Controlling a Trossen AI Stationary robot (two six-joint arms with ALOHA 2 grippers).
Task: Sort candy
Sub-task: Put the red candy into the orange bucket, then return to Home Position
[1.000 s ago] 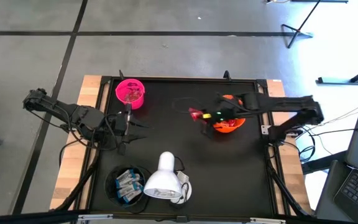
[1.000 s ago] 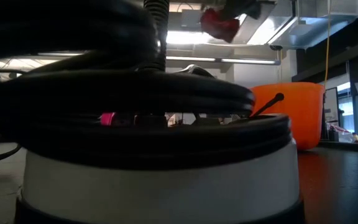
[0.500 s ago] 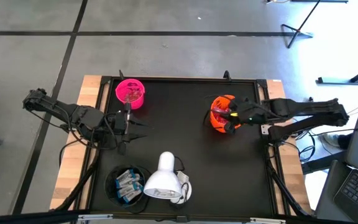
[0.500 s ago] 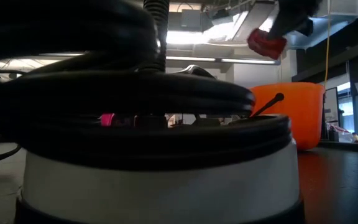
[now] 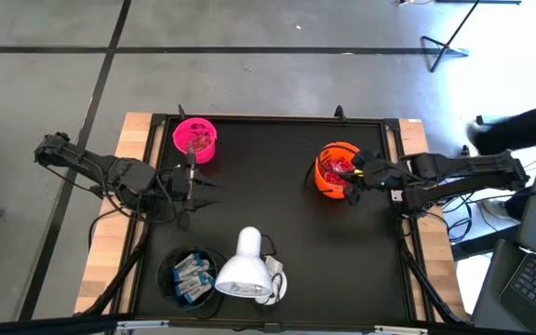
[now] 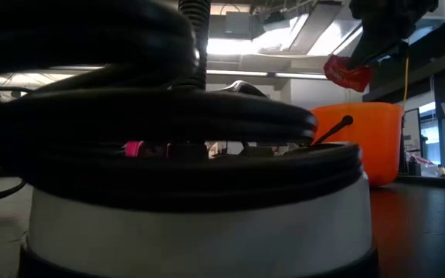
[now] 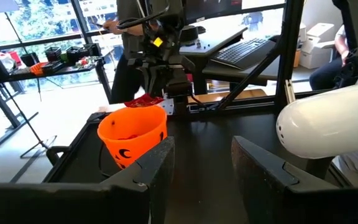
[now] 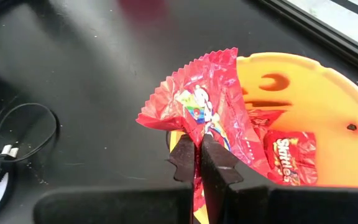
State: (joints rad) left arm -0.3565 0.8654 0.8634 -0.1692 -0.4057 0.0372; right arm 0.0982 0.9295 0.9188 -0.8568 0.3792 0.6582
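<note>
My right gripper [image 5: 354, 173] is over the orange cup [image 5: 335, 170] at the right of the black table, shut on a red crinkly candy packet [image 8: 207, 112]. The packet [image 6: 348, 71] hangs just above the cup's rim [image 6: 361, 108]. More red packets [image 8: 286, 151] lie inside the cup. My left gripper [image 5: 196, 186] waits open at the table's left, below the pink cup [image 5: 195, 138], with nothing between its fingers [image 7: 159, 168]. My right gripper pinches the red packet between its two fingers, on the flat wrapper near one crimped end [image 8: 199, 140]. The fingers slant down from the table's right side. The packet is lifted clear and fans out beyond the fingertips, over the orange cup's rim [image 8: 253, 62].
A white lamp head [image 5: 243, 270] sits near the table's front edge. Its base and cable fill the low view's foreground [image 6: 168, 193]. A black cup [image 5: 170, 279] with white-and-blue bars [image 5: 192, 273] stands beside it. The pink cup holds small pieces.
My right gripper has carried the red packet from the table's middle toward the right edge and downward, rolling its wrist on the way. It now stands over the orange cup. It has stayed shut on the packet throughout.
</note>
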